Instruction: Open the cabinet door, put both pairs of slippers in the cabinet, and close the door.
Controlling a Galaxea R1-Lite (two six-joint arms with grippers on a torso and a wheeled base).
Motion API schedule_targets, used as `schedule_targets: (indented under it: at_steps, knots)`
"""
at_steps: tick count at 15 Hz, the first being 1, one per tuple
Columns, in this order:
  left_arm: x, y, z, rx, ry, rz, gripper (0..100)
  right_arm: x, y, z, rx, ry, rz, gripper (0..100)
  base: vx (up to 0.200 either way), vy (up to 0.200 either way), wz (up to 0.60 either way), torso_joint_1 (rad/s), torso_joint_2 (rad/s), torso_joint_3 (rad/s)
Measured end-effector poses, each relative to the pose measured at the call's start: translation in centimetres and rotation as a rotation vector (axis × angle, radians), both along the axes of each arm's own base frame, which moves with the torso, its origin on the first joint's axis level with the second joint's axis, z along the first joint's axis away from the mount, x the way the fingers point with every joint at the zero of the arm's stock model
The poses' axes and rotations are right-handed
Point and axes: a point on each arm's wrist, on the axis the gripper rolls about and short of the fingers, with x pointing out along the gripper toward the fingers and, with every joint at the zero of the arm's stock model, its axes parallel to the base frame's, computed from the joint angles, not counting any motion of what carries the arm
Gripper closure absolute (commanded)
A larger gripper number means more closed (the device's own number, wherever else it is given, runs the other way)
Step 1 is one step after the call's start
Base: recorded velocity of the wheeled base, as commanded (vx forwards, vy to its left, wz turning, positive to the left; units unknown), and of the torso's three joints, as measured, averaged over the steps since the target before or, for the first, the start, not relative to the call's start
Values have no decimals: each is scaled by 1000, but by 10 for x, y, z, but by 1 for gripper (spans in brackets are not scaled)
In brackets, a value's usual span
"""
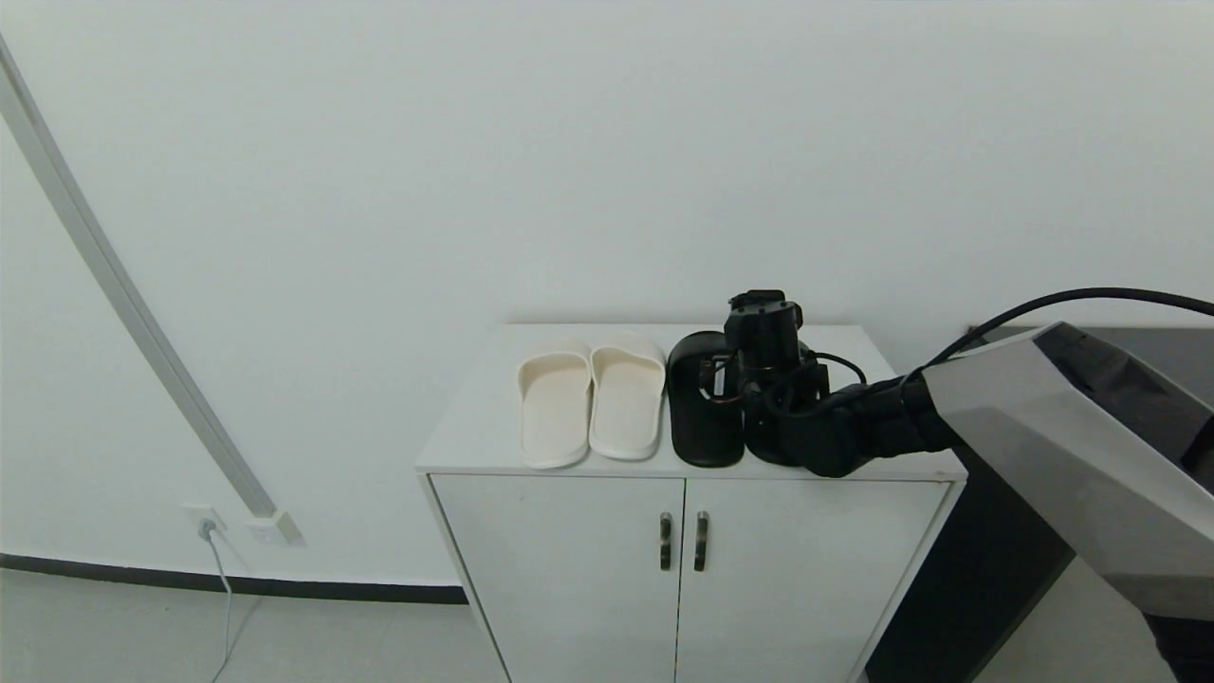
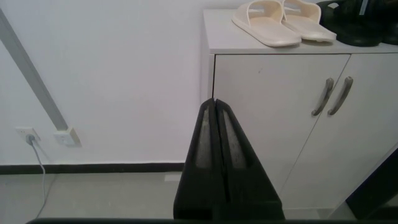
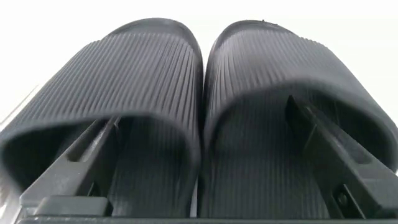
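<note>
In the head view, the black slippers (image 1: 704,427) sit on top of the cabinet (image 1: 569,569), just beside the white slippers (image 1: 590,403). The right gripper (image 1: 730,379) is over the black pair. Both doors are shut, so I think lifted slippers have nowhere to go yet. A sideways push could bump the white pair.

In the left wrist view, the left gripper (image 2: 216,149) is pressed shut, holding nothing, with the door handles (image 2: 321,98) near.

In the right wrist view, the right fingers (image 3: 81,158) are wide, one inside each black slipper. A weak squeeze could drop one.
</note>
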Motion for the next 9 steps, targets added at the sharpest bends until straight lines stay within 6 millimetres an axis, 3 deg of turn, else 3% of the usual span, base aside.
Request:
schedule_targets:
  at_steps: [9]
  knots:
    - [0,0,0,-1,0,0,100,6,2,-5,-7,-5,-33,100,0,0,0,0,0,0]
